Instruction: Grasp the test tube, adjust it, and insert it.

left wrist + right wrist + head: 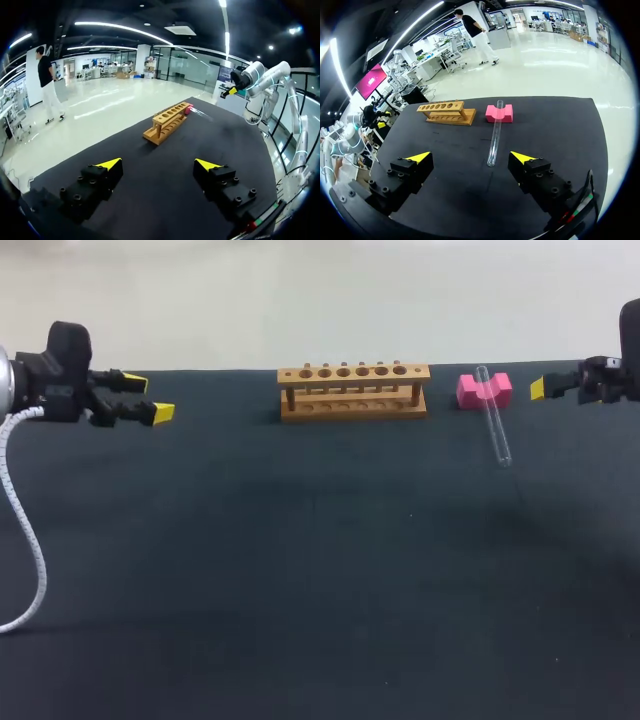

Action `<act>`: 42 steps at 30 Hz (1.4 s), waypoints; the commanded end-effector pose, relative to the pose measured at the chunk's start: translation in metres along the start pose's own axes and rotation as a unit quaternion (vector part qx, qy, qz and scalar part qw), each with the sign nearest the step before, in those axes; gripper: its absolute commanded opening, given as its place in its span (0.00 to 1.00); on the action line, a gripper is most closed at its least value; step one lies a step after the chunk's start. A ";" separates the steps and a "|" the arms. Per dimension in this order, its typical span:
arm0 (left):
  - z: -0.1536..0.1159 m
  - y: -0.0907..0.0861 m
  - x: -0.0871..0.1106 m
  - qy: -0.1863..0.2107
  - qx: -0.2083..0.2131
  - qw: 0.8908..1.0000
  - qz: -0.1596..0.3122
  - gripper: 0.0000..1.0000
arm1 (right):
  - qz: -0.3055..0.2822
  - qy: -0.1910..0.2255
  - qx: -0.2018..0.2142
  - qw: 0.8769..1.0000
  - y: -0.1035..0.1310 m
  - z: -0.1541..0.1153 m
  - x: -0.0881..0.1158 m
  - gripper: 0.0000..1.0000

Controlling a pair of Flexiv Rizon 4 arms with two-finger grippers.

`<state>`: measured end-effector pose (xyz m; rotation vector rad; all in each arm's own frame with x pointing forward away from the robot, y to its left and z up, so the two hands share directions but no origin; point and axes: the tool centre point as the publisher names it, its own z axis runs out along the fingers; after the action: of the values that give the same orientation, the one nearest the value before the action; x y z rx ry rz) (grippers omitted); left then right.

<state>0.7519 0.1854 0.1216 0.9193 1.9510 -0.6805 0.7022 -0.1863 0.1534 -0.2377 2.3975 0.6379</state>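
Observation:
A clear glass test tube (pixel 493 425) lies slanted on the dark table, its far end propped on a pink block (pixel 484 390). Left of them stands a wooden rack (pixel 354 389) with a row of empty holes. My left gripper (pixel 148 398) hovers open at the table's far left, well away from the rack (pixel 167 123). At the far right my right gripper (pixel 537 389) is open beside the pink block. In the right wrist view the tube (pixel 495 134) lies ahead of the gripper (pixel 474 158), leading up onto the block (pixel 499 113), with the rack (pixel 446 112) to its side.
A white coiled cable (pixel 24 520) hangs from my left arm over the table's left edge. My right arm (pixel 255 78) shows in the left wrist view beyond the rack. The dark table (pixel 300 570) stretches wide in front of the rack.

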 end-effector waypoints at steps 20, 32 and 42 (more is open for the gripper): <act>0.057 0.018 -0.003 -0.062 0.081 0.992 0.073 1.00 | -0.001 0.000 0.000 1.000 0.000 0.000 0.000 1.00; 0.084 0.020 -0.008 -0.073 0.106 0.988 0.088 1.00 | -0.001 0.000 0.000 1.000 0.000 0.000 0.000 1.00; 0.099 0.019 -0.014 -0.077 0.113 0.987 0.089 1.00 | -0.001 0.000 0.000 1.000 0.000 0.000 0.000 1.00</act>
<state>0.8120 0.1195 0.0856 1.1228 1.6657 -0.8536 0.7022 -0.1863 0.1534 -0.2377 2.3975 0.6379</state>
